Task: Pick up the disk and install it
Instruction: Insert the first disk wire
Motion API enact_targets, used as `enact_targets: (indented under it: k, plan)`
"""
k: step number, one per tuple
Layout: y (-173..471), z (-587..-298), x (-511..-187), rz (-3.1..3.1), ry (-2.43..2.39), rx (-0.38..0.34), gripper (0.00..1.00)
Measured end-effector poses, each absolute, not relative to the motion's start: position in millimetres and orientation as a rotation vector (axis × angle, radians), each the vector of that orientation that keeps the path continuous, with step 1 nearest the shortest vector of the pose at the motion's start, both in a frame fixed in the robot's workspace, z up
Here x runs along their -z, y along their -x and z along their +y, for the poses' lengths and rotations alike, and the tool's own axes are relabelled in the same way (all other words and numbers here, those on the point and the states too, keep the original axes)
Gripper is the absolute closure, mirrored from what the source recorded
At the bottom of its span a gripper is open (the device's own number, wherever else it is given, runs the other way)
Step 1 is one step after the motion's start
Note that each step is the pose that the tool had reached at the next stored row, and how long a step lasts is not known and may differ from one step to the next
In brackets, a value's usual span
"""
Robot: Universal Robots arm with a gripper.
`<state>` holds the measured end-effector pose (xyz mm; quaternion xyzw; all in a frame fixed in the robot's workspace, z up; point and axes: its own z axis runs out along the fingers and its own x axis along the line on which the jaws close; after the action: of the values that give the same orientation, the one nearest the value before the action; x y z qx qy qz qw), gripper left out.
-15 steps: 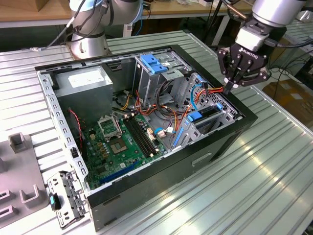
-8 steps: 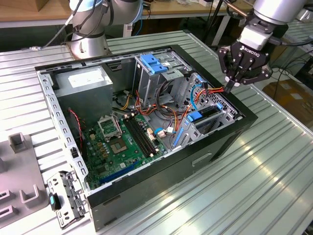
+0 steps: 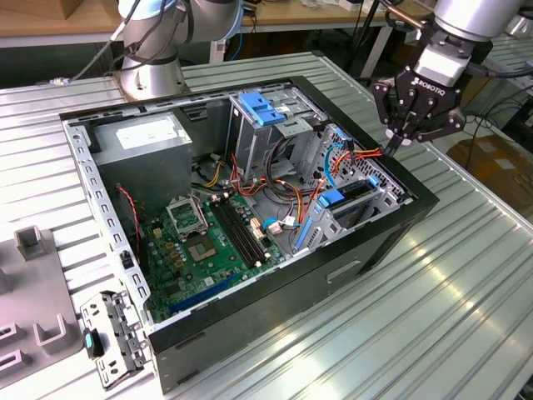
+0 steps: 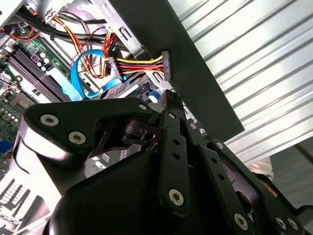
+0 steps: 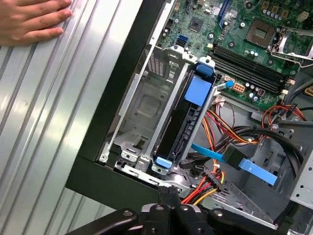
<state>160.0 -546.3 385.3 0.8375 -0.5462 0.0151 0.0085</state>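
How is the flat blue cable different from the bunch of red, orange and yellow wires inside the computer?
The flat blue cable is one wide ribbon; the bunch of red, orange and yellow wires is many thin strands. The cable bends in a wide curve; the wires curve too. Both sit beside the silver metal drive cage.

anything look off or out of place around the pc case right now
Yes: a person's hand rests on the ribbed table beside the open case, inside the robot's work area. The loose blue cable dangles unplugged near the drive cage.
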Motion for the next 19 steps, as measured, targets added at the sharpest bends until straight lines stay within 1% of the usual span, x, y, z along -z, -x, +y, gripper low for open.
enact_targets:
  k: [6,11,12,13,14,15,19]
  plan:
    - [-163,-534,-383,-1.678,-2.636,-0.047,0.89]
    - [-163,-533,-379,-1.55,-2.715,-0.049,0.89]
    - [-163,-533,-379,-1.522,-2.731,-0.049,0.89]
    - [-163,-533,-378,-1.484,-2.752,-0.049,0.83]
    - [-164,-533,-378,-1.454,-2.769,-0.05,0.83]
    - [-165,-533,-377,-1.423,-2.785,-0.05,0.76]
    - [-166,-533,-376,-1.355,-2.819,-0.05,0.75]
